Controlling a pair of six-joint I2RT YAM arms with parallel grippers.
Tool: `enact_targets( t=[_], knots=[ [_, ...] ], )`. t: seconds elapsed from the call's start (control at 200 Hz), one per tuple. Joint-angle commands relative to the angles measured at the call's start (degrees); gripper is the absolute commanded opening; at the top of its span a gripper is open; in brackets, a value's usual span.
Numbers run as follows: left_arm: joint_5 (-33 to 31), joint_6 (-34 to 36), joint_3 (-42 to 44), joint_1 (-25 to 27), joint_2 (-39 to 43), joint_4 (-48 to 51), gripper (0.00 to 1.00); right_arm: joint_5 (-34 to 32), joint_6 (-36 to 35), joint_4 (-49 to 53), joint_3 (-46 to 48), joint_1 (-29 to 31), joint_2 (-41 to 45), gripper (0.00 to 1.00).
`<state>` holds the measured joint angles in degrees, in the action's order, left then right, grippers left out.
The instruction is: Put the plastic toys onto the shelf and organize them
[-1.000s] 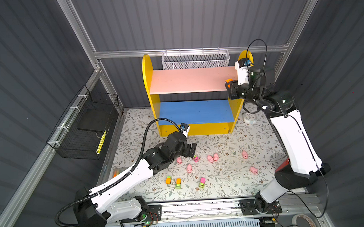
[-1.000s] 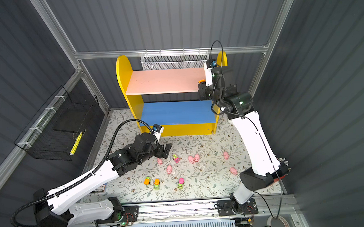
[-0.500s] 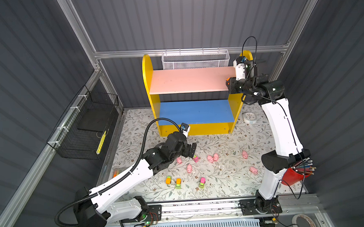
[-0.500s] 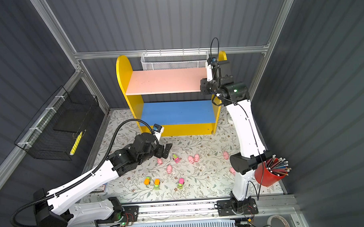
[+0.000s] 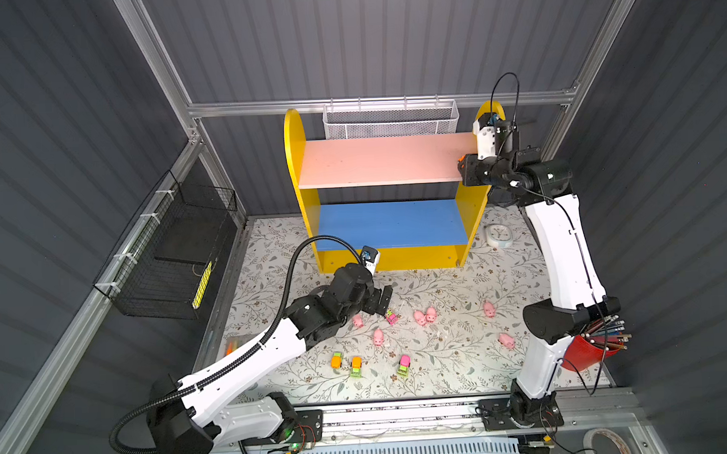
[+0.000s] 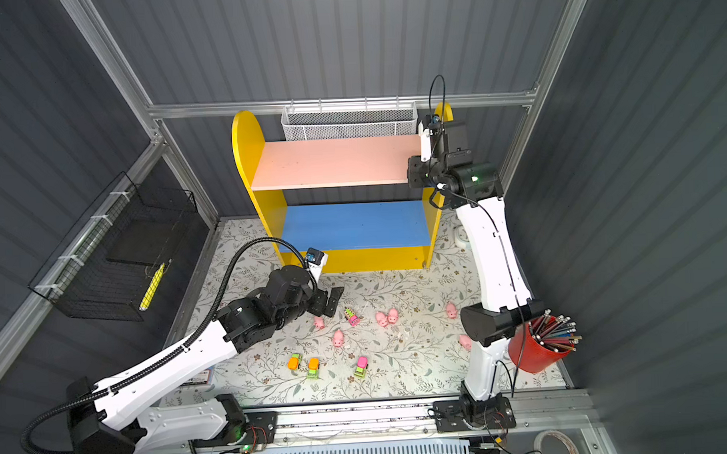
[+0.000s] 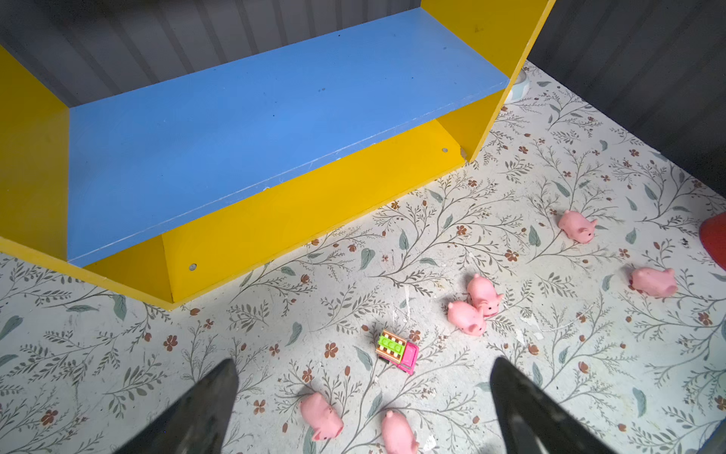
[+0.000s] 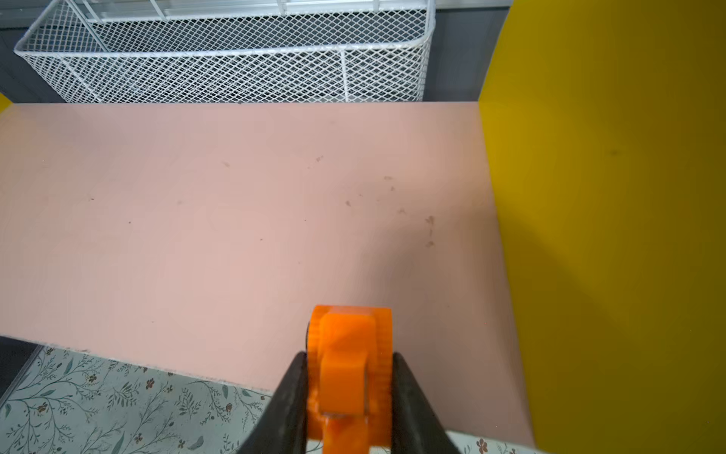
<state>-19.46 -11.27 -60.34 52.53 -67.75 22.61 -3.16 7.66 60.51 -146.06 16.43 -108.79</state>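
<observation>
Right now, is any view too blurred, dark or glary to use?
Right wrist view: the orange vehicle sits close to the lens and looks soft, and the shelf's yellow side is a blurred, shaded mass. Left wrist view: the pigs and mat are sharp; only the left tool is dark and defocused. Both top views: evenly lit mat, dim walls, no obvious glare.

The floral floor (image 5: 459, 283) bears the shelf (image 5: 417, 257), a clock (image 5: 498, 235) and a pencil cup (image 5: 582, 355). Scattered on it lie pink pigs (image 5: 377, 337) and toy vehicles (image 5: 356, 366).
</observation>
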Motion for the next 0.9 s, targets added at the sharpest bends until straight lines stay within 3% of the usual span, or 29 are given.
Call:
enact_targets(
  t=[0.0, 0.896],
  knots=[
    [-0.59, 1.25, -1.83, 0.27, -0.30, -1.45, 1.00, 1.18, 0.42, -0.26, -1.06, -0.84, -1.07, 0.32],
    [-1.53, 0.93, 0.28, 0.23, -0.21, -2.62, 1.00, 2.00, 0.66, -1.97, -1.11, -2.19, -3.50, 0.41]
  ],
)
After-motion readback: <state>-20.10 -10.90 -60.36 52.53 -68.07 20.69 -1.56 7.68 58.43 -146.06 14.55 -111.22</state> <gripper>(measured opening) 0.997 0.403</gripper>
